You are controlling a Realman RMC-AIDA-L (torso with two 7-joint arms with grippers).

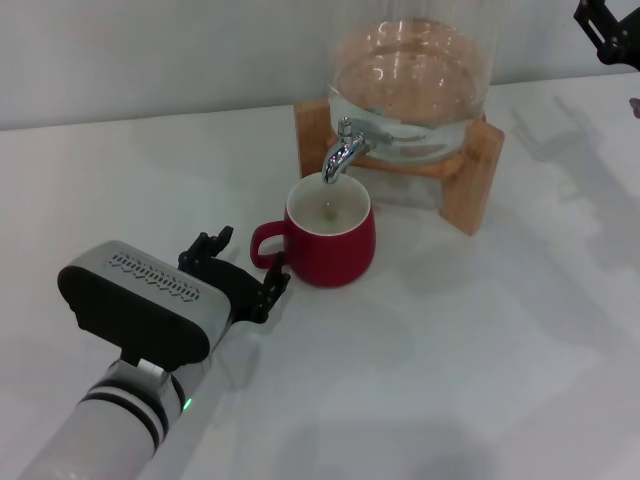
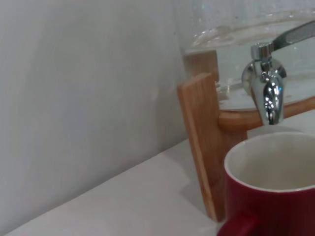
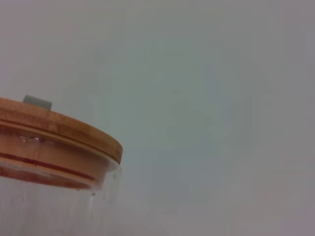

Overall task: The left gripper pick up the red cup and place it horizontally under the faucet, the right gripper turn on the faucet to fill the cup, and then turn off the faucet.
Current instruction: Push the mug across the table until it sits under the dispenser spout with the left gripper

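Closest to me, the left gripper [image 1: 238,272] rests low on the white table [image 1: 480,340], its fingers spread and holding nothing. Just beyond its fingertips stands the red cup [image 1: 331,233], upright, its handle turned toward the claw. Directly above the cup's mouth hangs the faucet [image 1: 342,153], fixed to a glass jar [image 1: 410,75] on a wooden stand [image 1: 470,165]. Far off, the right gripper [image 1: 608,28] hovers high; it is open and empty.
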